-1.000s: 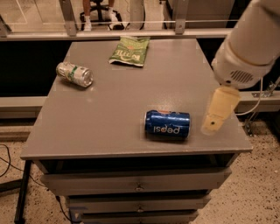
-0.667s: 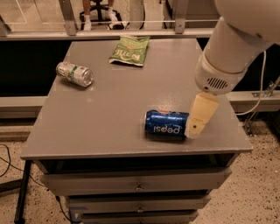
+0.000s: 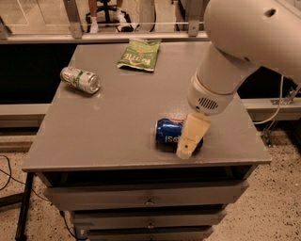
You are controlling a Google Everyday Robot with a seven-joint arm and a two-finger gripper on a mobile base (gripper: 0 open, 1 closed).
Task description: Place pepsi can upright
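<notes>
Approach step: the gripper (image 3: 190, 140) covers the toppled pepsi can (image 3: 168, 131) near the front edge; closed or not, I cannot tell. Next: grasp, upend.

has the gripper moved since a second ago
Yes. The gripper has swung left, from beside the right end of the pepsi can to in front of it; the can stayed put.

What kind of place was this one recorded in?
Probably an office or lab space: a grey drawer cabinet on speckled flooring, with a person's feet by an office chair behind a rail. The gripper hangs over the lying pepsi can near the front edge.
</notes>
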